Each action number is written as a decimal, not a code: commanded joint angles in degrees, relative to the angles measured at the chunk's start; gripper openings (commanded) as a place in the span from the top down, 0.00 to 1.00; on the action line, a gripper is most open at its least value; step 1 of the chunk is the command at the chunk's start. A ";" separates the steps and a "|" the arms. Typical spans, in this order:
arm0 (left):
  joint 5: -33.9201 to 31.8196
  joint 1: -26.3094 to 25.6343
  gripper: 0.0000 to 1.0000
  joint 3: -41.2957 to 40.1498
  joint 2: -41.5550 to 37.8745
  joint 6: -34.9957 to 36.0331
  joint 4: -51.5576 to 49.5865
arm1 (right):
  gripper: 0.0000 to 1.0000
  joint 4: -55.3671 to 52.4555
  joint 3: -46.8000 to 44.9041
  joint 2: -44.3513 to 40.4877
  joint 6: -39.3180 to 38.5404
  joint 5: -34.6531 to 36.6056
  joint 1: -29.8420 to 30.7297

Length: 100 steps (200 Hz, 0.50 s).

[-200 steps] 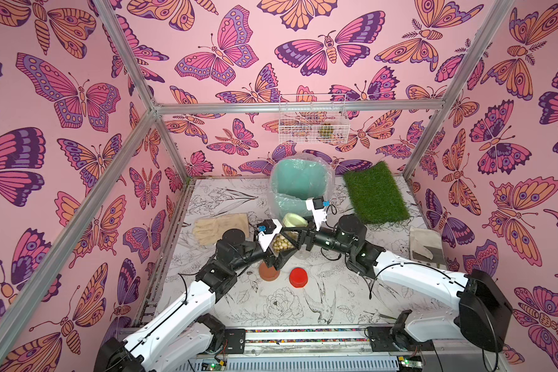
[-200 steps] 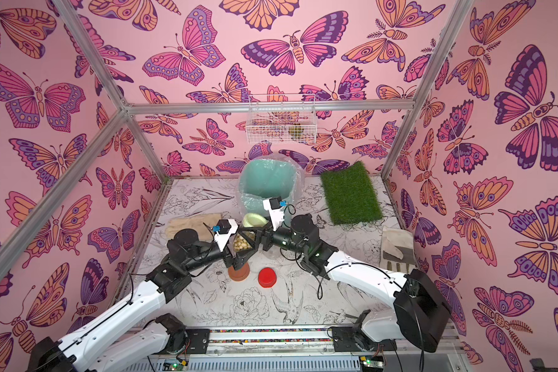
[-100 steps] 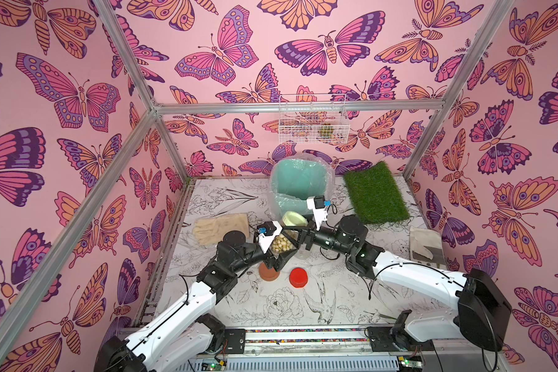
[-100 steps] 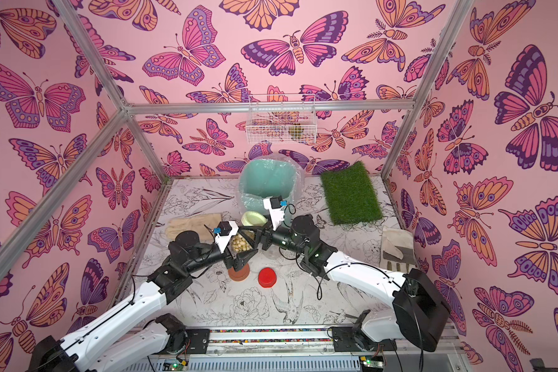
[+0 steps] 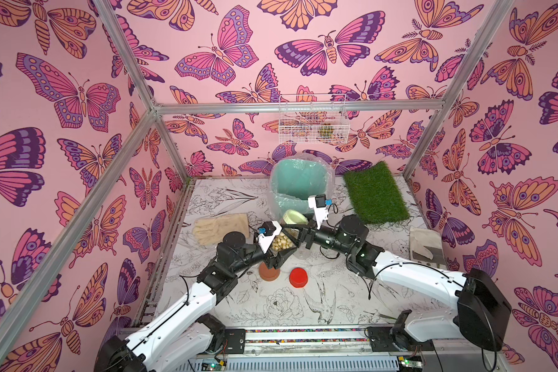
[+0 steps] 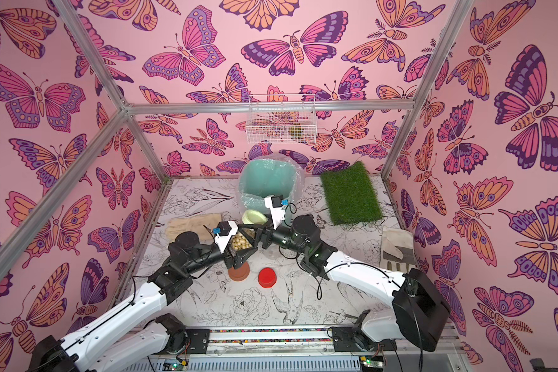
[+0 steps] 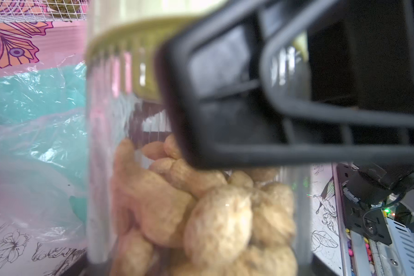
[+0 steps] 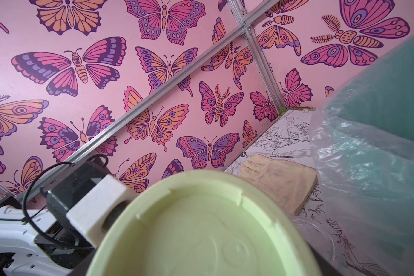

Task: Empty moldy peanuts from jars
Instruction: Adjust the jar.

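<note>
In both top views we look steeply down from high above the near edge of the table (image 5: 271, 309), far off, with the left pincer (image 5: 280, 246) and right pincer (image 5: 298, 230) meeting at centre. On the left wrist we face along that pincer, so near the peanut jar (image 7: 153, 203) just ahead that it blurs. On the right wrist we skim over the pale green lid (image 8: 201, 234) just ahead. Every view shares the mint-green bin (image 5: 298, 180) beyond both pincers.

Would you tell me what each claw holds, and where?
Left claw: clear round jar of peanuts, by its wall. Right claw: its pale green lid, by the rim.
</note>
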 commanded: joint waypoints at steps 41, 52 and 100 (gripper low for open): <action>-2.78 0.26 0.62 -1.34 -1.02 -0.10 3.06 | 1.00 6.75 0.24 -0.31 3.07 -0.60 0.40; -2.94 0.24 0.78 -1.34 -1.06 -0.02 3.25 | 1.00 6.61 0.29 -0.28 3.18 -0.71 0.40; -2.50 0.22 1.00 -1.52 -1.39 1.47 2.63 | 0.48 2.63 1.06 -1.43 4.71 -0.58 -0.40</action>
